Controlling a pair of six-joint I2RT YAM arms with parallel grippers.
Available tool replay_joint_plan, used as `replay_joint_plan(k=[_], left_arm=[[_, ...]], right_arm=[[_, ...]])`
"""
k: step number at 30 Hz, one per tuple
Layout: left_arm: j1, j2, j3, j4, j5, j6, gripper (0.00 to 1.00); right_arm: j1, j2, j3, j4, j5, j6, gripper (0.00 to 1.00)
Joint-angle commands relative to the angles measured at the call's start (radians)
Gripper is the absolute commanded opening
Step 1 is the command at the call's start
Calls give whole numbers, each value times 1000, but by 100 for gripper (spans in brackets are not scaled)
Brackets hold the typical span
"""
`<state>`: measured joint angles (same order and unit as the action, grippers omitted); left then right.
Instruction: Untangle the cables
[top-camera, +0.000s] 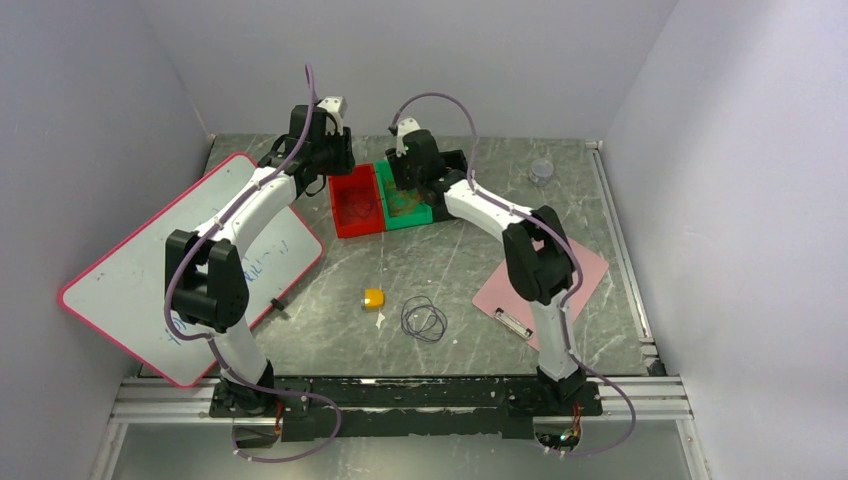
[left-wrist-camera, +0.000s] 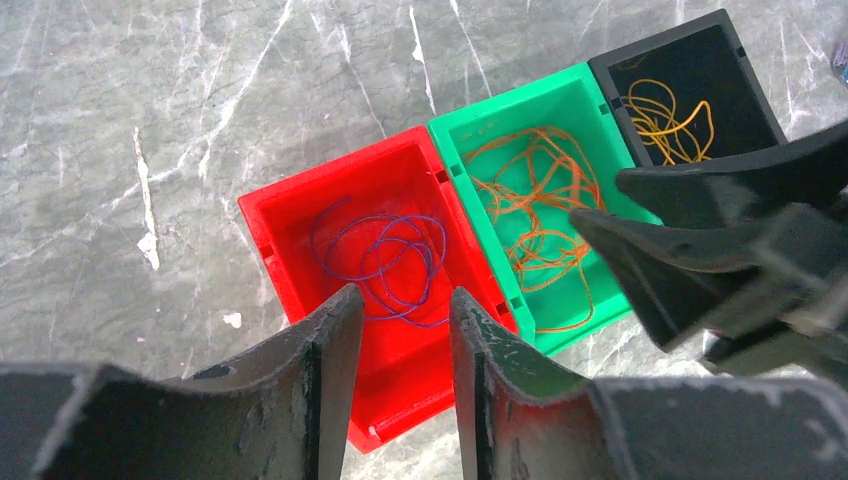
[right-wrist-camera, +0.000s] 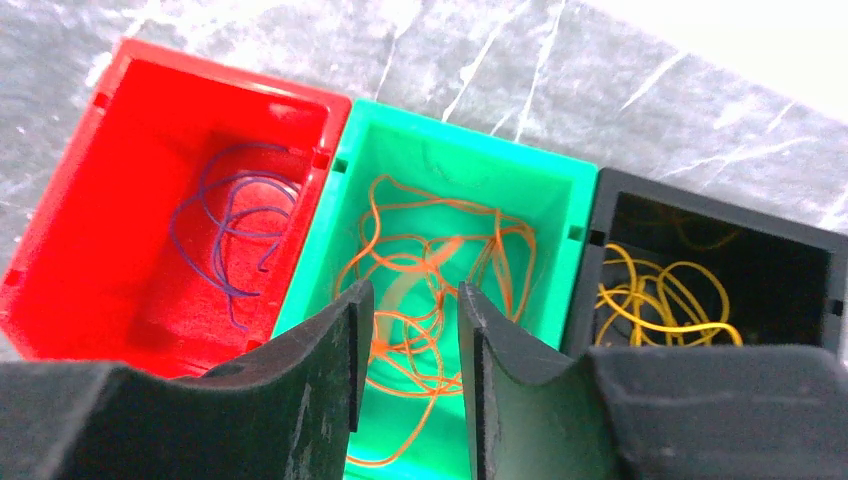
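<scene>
Although three of the cables already lie apart, each in its own box, the work does not look finished to me. Seen from the left wrist, the purple cable (left-wrist-camera: 380, 250) rests loose in the red box (left-wrist-camera: 262, 225). The orange cable (left-wrist-camera: 530, 190) fills the green box (left-wrist-camera: 500, 95) just beside it at three o'clock, and the yellow cable (left-wrist-camera: 665, 115) sits in the black box (left-wrist-camera: 660, 50) one place further the same way. No strand crosses from one box into another, so these three seem truly separated. In the top view the boxes stand at about twelve o'clock from the middle of the table (top-camera: 450, 260). One dark cable (top-camera: 424, 320) lies alone as a small coil at about six o'clock, well apart from the boxes, with a yellow block (top-camera: 373, 297) near it at ten o'clock. I cannot tell whether this coil is a single wire or has a knot in it; it is too small. The left pincer (left-wrist-camera: 403, 300) hovers over the red box with its jaws apart and nothing between them. The right pincer (right-wrist-camera: 413, 295) hangs over the green box, also parted and gripping nothing. A blurred orange strand shows in the gap below it, and I cannot tell whether it touches the fingers. I judge that only the dark coil is left to handle.
</scene>
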<state>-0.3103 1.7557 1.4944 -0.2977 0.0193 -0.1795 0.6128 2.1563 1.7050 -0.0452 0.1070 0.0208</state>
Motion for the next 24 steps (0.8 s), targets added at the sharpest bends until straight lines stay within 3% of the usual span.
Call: replay_joint_plan(k=[1,13,24], left_arm=[[4,-18,0,19,-21,12,43],[4,-16,1,19,-11,14,43],[2,-47,12,24,89,20,47]], right_arm=[[5,-95,-59,51,28,-2,41],[4,-207,-178,44,-16,13,46],[4,-548,-545,33,-100,90,46]])
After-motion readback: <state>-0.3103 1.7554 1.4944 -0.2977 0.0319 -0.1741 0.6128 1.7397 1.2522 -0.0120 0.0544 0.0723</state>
